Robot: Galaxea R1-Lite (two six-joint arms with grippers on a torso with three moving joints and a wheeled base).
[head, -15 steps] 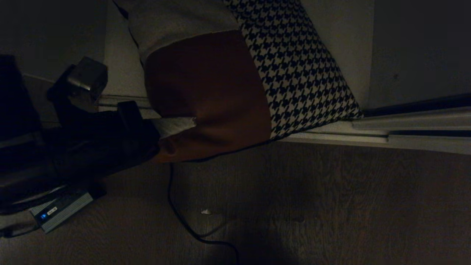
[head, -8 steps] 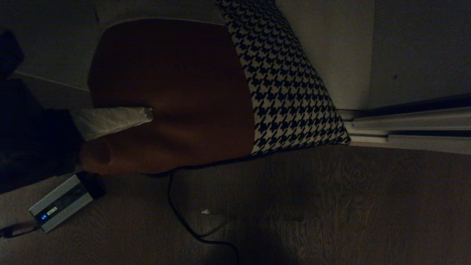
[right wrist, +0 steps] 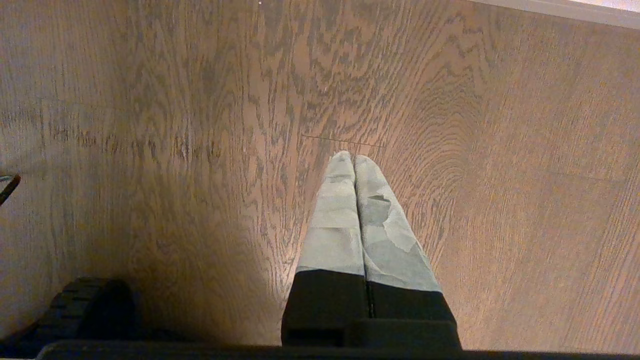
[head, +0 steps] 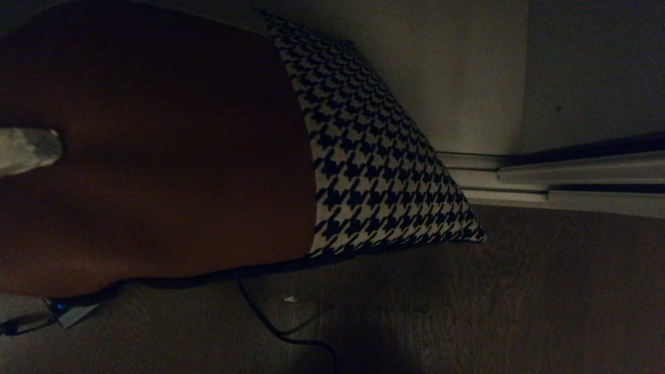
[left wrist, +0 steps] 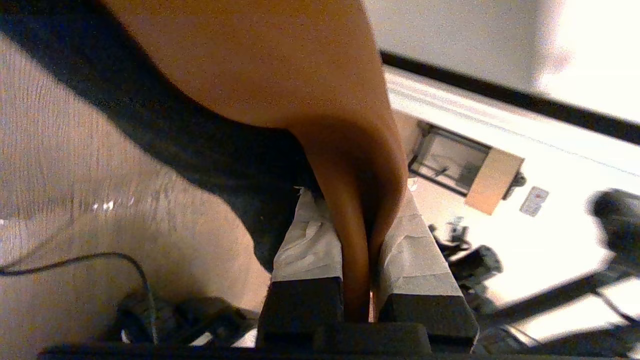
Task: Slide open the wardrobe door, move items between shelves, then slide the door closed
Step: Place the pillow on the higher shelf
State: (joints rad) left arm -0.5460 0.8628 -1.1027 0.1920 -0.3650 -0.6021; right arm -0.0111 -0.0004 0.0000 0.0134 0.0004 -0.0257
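Left gripper [left wrist: 357, 220] is pinching a fold at the corner of the cushion [head: 171, 156], jaws clamped on the rust-brown leather-like patch, with the taped fingers [left wrist: 307, 240] squeezing the fabric thin between them. A corner pinch is probably the only workable hold, since the cushion is far too bulky for the jaws to span. The cushion is hanging in the air above the wood floor [head: 519, 291], filling the left side of the head view, its houndstooth panel [head: 363, 171] pointing toward the bottom track rails [head: 571, 182] of the wardrobe. One finger tip [head: 26, 150] is showing at the left edge of the head view against the brown patch. Looks like mid-transfer between shelves; no shelf is visible in these views. Right gripper [right wrist: 354, 162] is parked pointing down at the floor, jaws pressed together, holding nothing. A black cable [head: 270, 322] is lying on the floor under the cushion; a sagging cushion could snag it.
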